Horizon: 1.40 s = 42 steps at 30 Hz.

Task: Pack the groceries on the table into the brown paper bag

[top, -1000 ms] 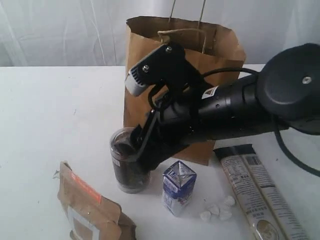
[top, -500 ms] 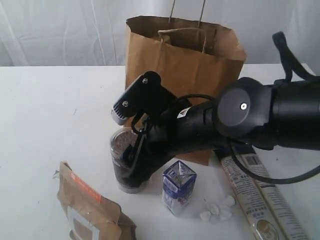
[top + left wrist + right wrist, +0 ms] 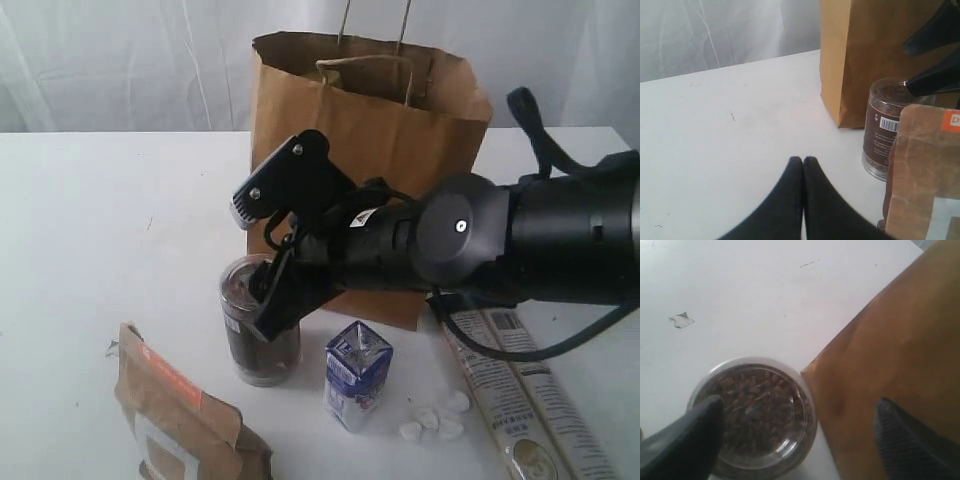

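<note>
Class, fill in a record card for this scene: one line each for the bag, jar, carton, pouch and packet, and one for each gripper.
brown paper bag: upright, at the back of the table
dark-filled jar: upright, in front of the bag
blue-white carton: upright, beside the jar
kraft pouch: near edge, orange strip showing
long printed packet: lying flat, right side
right gripper: fingers open above the jar, not gripping
left gripper: fingers shut, empty

Jar in frt of bag, carton R.
</note>
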Each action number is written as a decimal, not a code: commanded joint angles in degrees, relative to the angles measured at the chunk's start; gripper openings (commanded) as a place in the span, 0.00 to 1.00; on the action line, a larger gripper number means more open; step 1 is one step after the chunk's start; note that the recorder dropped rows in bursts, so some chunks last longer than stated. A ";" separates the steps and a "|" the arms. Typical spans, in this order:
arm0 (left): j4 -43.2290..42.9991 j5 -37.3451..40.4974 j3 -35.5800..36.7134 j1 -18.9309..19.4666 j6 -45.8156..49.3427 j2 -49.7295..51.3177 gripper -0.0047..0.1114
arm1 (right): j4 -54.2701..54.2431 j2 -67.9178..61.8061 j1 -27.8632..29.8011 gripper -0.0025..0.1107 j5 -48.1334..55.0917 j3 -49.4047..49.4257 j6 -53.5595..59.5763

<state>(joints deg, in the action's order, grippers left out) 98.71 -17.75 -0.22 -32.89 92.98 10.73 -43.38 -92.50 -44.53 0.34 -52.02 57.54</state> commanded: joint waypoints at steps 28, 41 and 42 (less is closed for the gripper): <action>1.24 -0.67 0.22 -0.39 -0.37 0.02 0.04 | -7.12 -4.87 -0.09 0.69 13.33 -9.86 -6.90; 1.24 -0.67 0.22 -0.39 -0.37 0.02 0.04 | -6.88 -4.85 -0.09 0.91 19.21 -9.86 -6.69; 1.24 -0.67 0.22 -0.39 -0.37 0.02 0.04 | -6.88 -5.09 -0.09 0.91 18.15 -9.86 -6.59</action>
<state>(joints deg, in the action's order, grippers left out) 98.71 -18.80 -0.22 -32.89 92.98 10.73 -50.47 -97.88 -44.53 19.86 -61.55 50.99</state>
